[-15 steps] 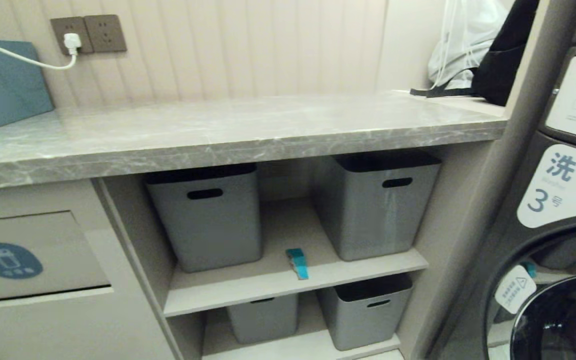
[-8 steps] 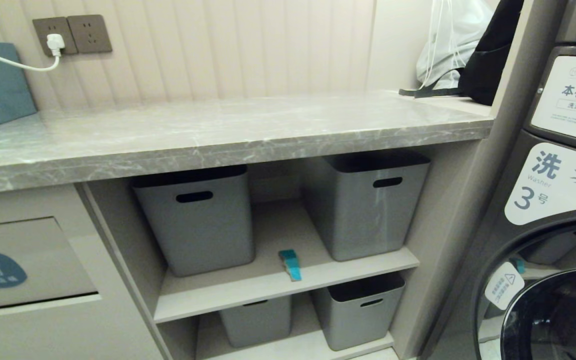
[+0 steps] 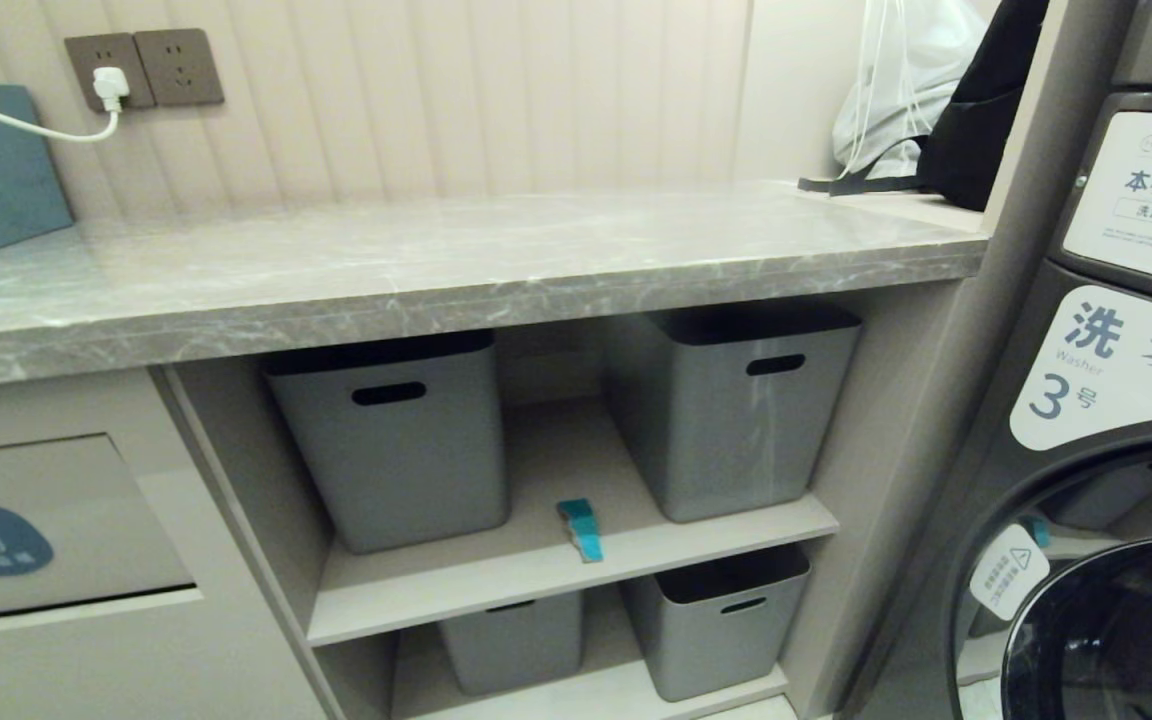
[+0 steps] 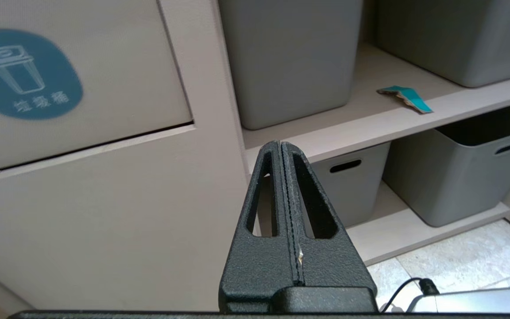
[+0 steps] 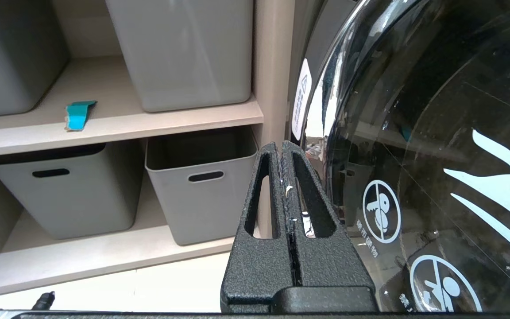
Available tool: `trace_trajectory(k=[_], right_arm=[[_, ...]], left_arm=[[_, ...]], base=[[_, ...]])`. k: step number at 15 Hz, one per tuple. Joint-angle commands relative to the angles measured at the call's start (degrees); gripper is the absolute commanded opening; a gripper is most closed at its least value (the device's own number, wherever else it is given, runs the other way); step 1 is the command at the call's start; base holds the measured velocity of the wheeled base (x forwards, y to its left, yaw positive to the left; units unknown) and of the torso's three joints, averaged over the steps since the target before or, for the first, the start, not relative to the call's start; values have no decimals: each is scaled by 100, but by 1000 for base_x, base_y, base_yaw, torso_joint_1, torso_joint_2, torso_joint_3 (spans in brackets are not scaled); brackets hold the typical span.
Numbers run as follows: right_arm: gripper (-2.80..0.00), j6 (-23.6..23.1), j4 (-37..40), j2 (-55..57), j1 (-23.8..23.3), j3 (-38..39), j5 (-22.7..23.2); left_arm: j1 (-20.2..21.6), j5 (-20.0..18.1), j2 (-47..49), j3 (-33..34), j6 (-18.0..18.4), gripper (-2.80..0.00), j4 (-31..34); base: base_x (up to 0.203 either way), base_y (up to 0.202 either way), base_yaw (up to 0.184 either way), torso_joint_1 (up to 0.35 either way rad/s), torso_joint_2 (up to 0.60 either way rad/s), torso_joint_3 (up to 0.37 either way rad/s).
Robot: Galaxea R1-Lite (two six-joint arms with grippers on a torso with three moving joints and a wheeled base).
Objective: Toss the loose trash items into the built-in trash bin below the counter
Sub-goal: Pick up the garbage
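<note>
Now the head view has stopped panning: a crumpled teal-blue wrapper (image 3: 581, 529) lies near the shelf's front edge between grey tubs (image 3: 391, 440); left hand (image 4: 281, 148) and right hand (image 5: 280, 148) closed, empty; beige bin flap (image 3: 46, 525) shut.

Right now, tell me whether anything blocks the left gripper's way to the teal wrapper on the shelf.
Nothing visible does. The teal wrapper lies near the shelf's front edge, in the open gap between two grey tubs. The left gripper, shut, hangs in front of and below the shelf.
</note>
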Motion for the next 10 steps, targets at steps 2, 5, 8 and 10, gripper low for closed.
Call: trace_trajectory(k=[2, 5, 8, 10], right_arm=[[-280, -2, -9, 0, 0, 0, 1], [-280, -2, -5, 0, 0, 0, 1], [-280, -2, -1, 0, 0, 0, 1], [-280, -2, -9, 0, 0, 0, 1]], left_arm=[[-1, 32, 2, 0, -17, -280, 5], [-7, 32, 2, 0, -26, -280, 5], [2, 40, 2, 0, -53, -280, 8], [2, 40, 2, 0, -61, -280, 5]], base=[[0, 0, 0, 0, 0, 0], [0, 0, 0, 0, 0, 0], [0, 0, 0, 0, 0, 0], [0, 0, 0, 2, 2, -141]])
